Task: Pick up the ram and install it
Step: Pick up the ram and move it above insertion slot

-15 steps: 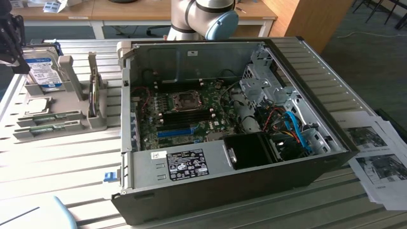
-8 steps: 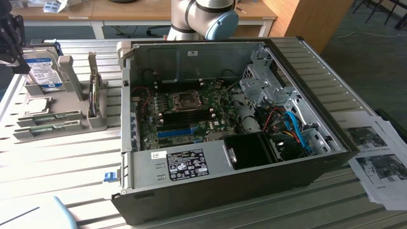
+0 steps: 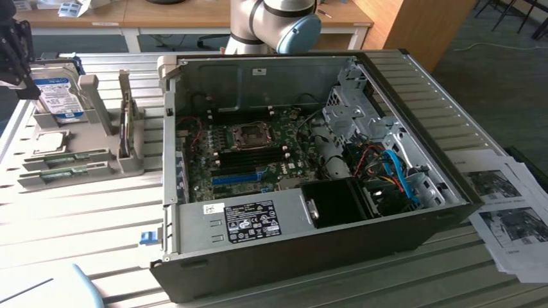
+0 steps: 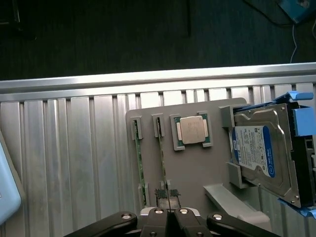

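Gripper: the gripper (image 4: pixel 168 195) hangs over the near end of the grey holder (image 4: pixel 197 173). Its two fingertips (image 4: pixel 160 193) look pressed together, with only a thin dark line between them and nothing clamped there. In the exterior view it shows as a dark shape (image 3: pixel 12 51) at the far left edge, above the holder.
Ram: the ram (image 4: pixel 162 158) is a thin green strip standing on edge in a slot of the holder, not yet lifted. In the wrist view its end runs up to the fingertips. Whether they touch it cannot be told.
Second strip: the second strip (image 4: pixel 138 158) is also green and stands in the neighbouring slot, just beside the ram and parallel to it.
Holder's other parts: a square silver processor (image 4: pixel 192 130) lies flat in its own recess beside the ram. A hard drive (image 4: pixel 259 153) with a blue and white label leans in a bracket at the other side.
Computer case: the computer case (image 3: pixel 283 256) lies open on its side, to the exterior view's right of the holder and well apart from the gripper.
Motherboard: the motherboard (image 3: pixel 248 154) is exposed inside the case, with black slots near its middle and a blue slot (image 3: pixel 235 178) below them.
Table: the table (image 3: pixel 86 218) is of slatted metal and carries both holder and case.
Papers: printed papers (image 3: pixel 509 212) lie at the exterior view's right of the case.
Arm: the arm (image 3: pixel 274 22), grey with a blue cap, stands behind the case.
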`<state>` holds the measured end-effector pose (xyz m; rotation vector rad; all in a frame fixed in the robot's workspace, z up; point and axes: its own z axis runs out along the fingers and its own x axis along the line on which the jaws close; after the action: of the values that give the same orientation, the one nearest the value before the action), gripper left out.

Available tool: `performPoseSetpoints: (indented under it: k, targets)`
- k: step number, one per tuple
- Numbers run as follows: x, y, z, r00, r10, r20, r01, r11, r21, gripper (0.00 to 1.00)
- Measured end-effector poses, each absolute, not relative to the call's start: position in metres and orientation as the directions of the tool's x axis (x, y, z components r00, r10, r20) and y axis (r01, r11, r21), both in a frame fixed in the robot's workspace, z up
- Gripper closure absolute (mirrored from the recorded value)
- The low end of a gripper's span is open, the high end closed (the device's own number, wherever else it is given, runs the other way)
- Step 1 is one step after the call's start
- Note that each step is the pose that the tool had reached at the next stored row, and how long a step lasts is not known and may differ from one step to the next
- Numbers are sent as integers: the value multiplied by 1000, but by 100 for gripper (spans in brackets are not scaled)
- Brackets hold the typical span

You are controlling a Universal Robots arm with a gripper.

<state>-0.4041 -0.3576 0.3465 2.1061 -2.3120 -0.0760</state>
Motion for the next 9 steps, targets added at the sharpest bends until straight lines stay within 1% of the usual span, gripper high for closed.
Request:
performPoseSetpoints:
  k: [3, 6, 9]
  targets:
    - [-404, -358, 346, -93, -995, -23, -995, 92, 45, 91]
    - [-404, -358, 326, -83, -996, -23, -996, 81, 45, 91]
    - [-404, -358, 320, -78, -997, -23, -996, 77, 45, 91]
